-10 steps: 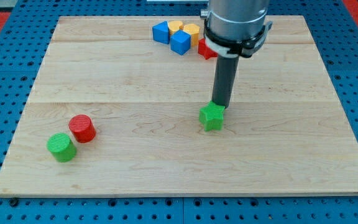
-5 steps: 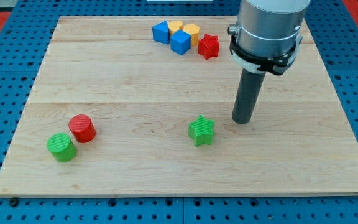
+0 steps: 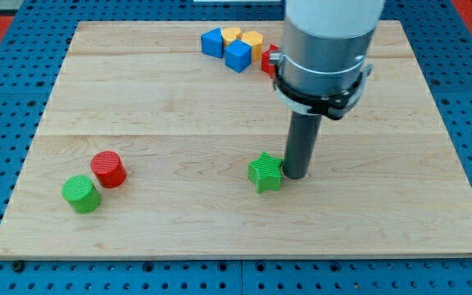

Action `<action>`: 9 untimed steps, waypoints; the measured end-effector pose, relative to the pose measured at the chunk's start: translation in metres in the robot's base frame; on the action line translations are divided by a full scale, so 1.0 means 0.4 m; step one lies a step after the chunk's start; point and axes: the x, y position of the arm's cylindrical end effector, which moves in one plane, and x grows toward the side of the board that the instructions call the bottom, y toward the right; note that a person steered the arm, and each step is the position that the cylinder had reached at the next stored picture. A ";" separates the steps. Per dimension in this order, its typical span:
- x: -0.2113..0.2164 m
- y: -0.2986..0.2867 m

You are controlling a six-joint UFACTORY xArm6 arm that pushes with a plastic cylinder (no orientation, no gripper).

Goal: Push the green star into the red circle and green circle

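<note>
The green star (image 3: 265, 172) lies on the wooden board (image 3: 179, 106), right of centre toward the view's bottom. My tip (image 3: 294, 175) stands just at the star's right side, touching or nearly touching it. The red circle (image 3: 107, 169) and the green circle (image 3: 80, 193) sit close together at the view's lower left, far left of the star. The green circle is below and left of the red one.
A cluster at the view's top holds a blue block (image 3: 212, 42), a blue cube (image 3: 238, 55), two yellow blocks (image 3: 242, 38) and a red star (image 3: 268, 61) partly hidden behind the arm. Blue pegboard surrounds the board.
My tip went from the star's top edge out to its right, then came back left against its right side. The star shifted left and slightly down early on.
</note>
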 end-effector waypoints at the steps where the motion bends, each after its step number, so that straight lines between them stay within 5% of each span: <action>1: 0.000 -0.051; 9: 0.005 -0.387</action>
